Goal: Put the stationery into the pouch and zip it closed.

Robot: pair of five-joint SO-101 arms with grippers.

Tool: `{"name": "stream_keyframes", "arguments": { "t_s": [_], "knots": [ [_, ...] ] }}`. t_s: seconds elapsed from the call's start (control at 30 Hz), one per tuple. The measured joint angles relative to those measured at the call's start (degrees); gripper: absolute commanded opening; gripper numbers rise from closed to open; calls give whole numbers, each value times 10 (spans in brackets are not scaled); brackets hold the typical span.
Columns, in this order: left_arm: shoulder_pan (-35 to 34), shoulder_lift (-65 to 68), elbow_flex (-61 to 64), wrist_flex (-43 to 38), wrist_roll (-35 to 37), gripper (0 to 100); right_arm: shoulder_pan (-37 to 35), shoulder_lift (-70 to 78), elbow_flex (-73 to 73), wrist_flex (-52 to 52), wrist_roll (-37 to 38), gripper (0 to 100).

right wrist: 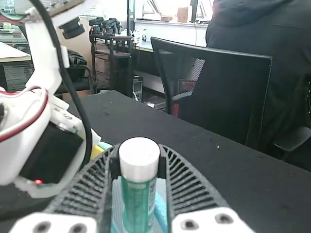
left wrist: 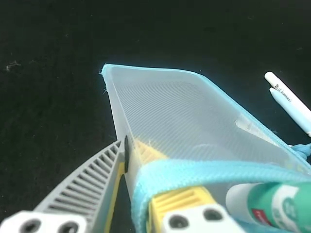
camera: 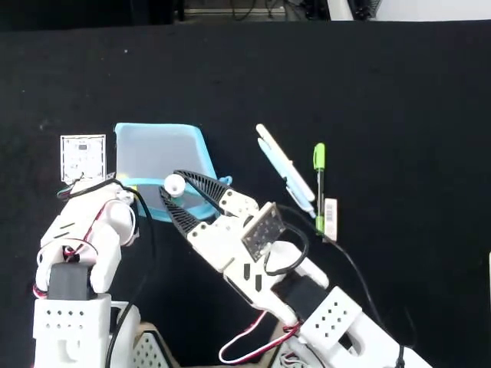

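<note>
Pouch [camera: 153,153] rim clenched in the left tool [left wrist: 130,151], the right tool [camera: 172,184], grasping a glue stick [right wrist: 137,189], should slide it well inside before letting go.

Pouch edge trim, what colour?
Light blue trim on a translucent whitish pouch; clearest in the left wrist view.

In the lower half of the high view you see two white plastic arms. The left arm [camera: 84,238], at lower left, carries red and black cables [camera: 73,249]. The right arm [camera: 299,287], at lower centre, bears a grey dotted square plate [camera: 261,230]. The right gripper [camera: 170,182] has black ribbed fingers [camera: 203,184]. The left gripper [left wrist: 132,148] has one grey ribbed finger [left wrist: 92,174] and one yellow finger [left wrist: 180,199].
</note>
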Motion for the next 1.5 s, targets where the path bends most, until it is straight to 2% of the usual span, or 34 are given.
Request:
{"name": "stream_keyframes", "arguments": {
  "t_s": [0.2,0.47,0.57,0.9,1.27,1.5],
  "knots": [
    [0,0,0,0,0,30,0,0,-14,33,0,13],
    [0,0,0,0,0,30,0,0,-126,244,0,12],
    [0,0,0,0,0,30,0,0,-148,287,0,12],
    [0,0,0,0,0,30,0,0,-155,305,2,11],
    [0,0,0,0,0,30,4,6,-184,386,81,11],
    [0,0,0,0,1,30,4,8,-184,393,108,11]
  ]
}}
